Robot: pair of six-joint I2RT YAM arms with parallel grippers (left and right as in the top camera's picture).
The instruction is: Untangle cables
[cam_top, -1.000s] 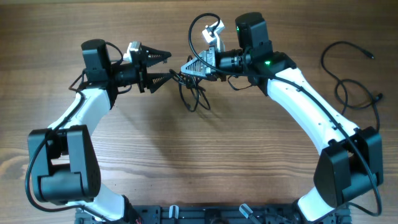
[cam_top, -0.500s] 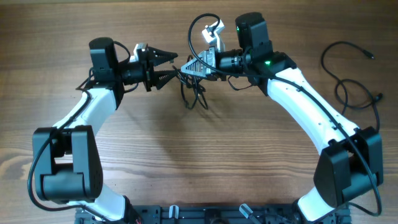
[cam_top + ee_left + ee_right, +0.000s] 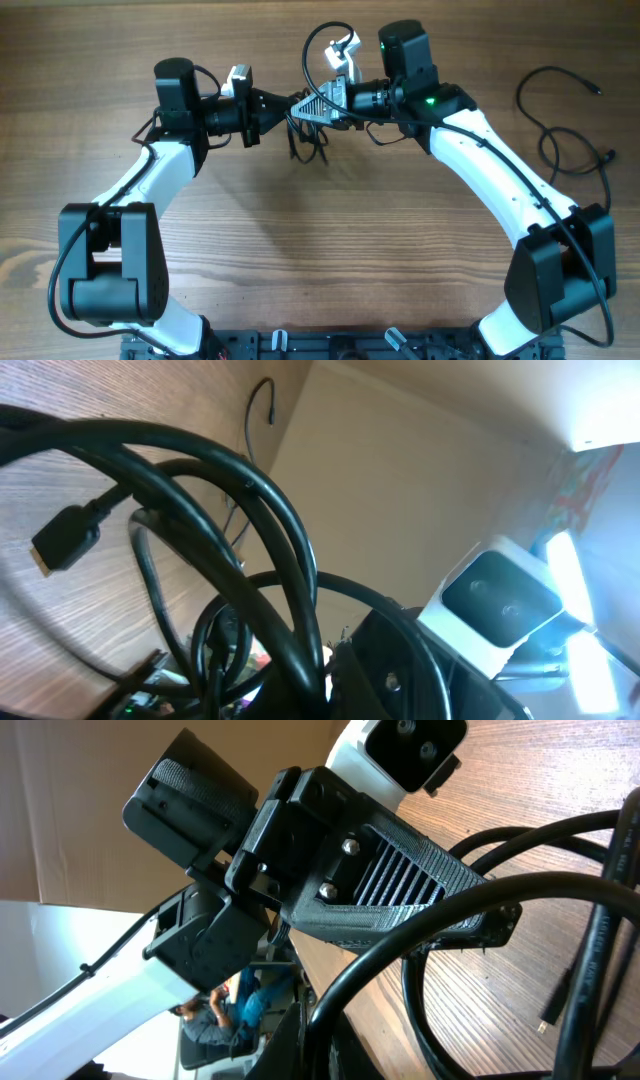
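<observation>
The cables [image 3: 308,145] form a small black knotted bundle hanging between both arms at the table's far middle. My left gripper [image 3: 282,104] reaches in from the left and is shut on strands of the bundle. My right gripper [image 3: 300,108] comes from the right, almost tip to tip with it, and is shut on the same bundle. In the left wrist view thick loops of the cables [image 3: 250,490] fill the frame, and a plug end [image 3: 65,540] hangs free at the left. In the right wrist view a strand [image 3: 470,905] arcs out of my right jaws past the left gripper's ribbed finger [image 3: 400,880].
A separate loose black cable [image 3: 560,110] lies spread on the wooden table at the far right. The arm bases and a black rail [image 3: 330,345] stand along the front edge. The right arm's white wrist camera [image 3: 500,600] sits close behind the bundle.
My left gripper has moved right to the bundle and closed on it. The hanging loops have drawn up a little. The right arm has stayed still.
</observation>
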